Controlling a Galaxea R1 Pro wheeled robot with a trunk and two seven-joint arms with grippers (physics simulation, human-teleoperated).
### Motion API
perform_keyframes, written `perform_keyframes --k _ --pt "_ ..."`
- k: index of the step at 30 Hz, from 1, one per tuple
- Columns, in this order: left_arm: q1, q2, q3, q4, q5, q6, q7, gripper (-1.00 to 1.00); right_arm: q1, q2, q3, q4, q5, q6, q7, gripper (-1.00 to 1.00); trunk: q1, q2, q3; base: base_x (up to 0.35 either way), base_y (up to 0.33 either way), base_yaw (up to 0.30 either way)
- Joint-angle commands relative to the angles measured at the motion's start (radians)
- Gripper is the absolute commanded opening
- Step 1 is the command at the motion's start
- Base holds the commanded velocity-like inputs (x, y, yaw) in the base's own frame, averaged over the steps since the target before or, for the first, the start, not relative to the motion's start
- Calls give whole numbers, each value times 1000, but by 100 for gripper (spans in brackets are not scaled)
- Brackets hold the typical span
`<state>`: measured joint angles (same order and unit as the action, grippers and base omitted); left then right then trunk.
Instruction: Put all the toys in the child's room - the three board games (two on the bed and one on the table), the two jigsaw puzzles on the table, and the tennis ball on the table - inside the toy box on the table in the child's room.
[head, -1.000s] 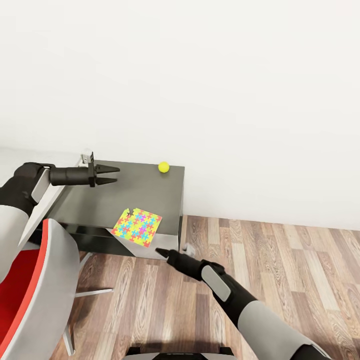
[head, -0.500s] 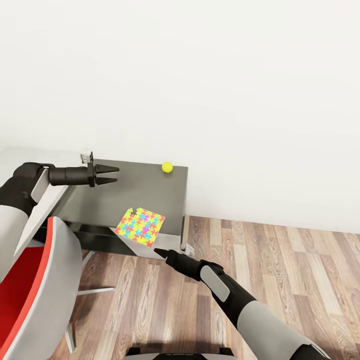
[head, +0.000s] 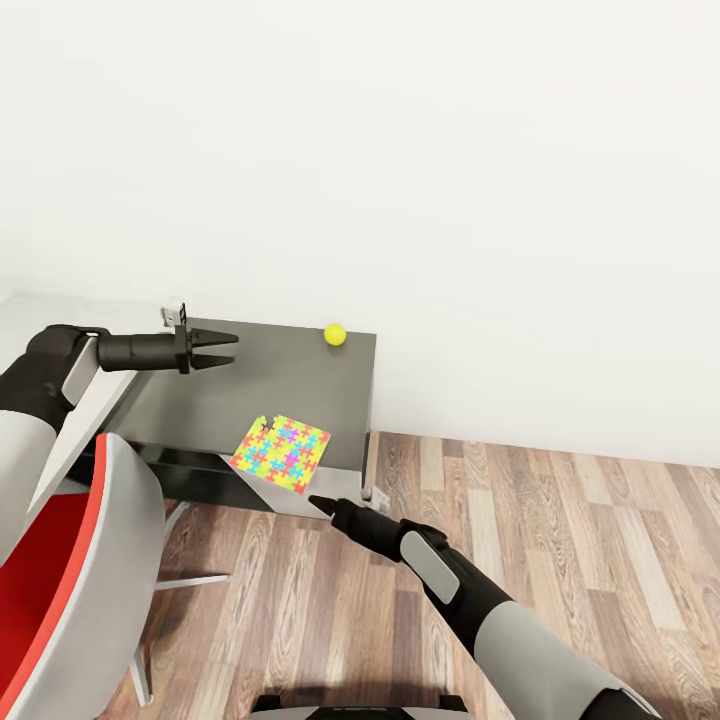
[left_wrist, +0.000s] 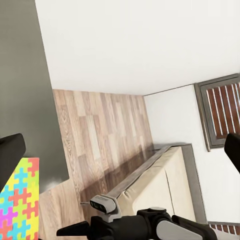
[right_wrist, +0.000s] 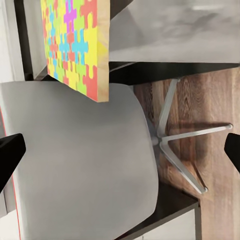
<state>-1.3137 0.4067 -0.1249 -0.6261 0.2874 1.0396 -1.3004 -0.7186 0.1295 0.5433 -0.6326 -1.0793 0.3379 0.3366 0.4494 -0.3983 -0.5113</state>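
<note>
Dark grey table (head: 300, 372): jigsaw puzzle (head: 280, 454), judged light, stiff, slick, overhung the near edge, graspable there. Right gripper (head: 322, 505), just beside it, spread; left gripper (head: 228, 350) released.

Matt dark grey top on table (head: 250, 385). Glossy printed card look on jigsaw puzzle (head: 280, 453), bare pale wood edge. Fuzzy-free smooth yellow tennis ball (head: 334, 334). Wood-plank floor (head: 560, 540), satin grain. Smooth grey plastic shell, red cloth seat on chair (head: 70, 590). Matt black left gripper (head: 225, 351).
</note>
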Motion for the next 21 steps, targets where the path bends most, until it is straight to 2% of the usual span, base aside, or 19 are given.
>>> perform_keyframes --k 1,15,19,21 --pt "-1 1 -4 0 3 8 -3 100 -1 0 1 1 -7 3 1 100 1 -2 -1 0 0 0" --pt "-1 1 -4 0 3 8 -3 100 -2 -1 1 -11 -5 -38 7 100 1 -2 -1 0 0 12" --pt "-1 2 -3 0 3 8 -3 100 -2 0 1 -13 32 -43 7 100 1 -2 -1 0 0 0" --pt "-1 3 -3 0 3 8 -3 100 -2 4 -2 -13 80 -43 7 100 1 -2 -1 0 0 0"
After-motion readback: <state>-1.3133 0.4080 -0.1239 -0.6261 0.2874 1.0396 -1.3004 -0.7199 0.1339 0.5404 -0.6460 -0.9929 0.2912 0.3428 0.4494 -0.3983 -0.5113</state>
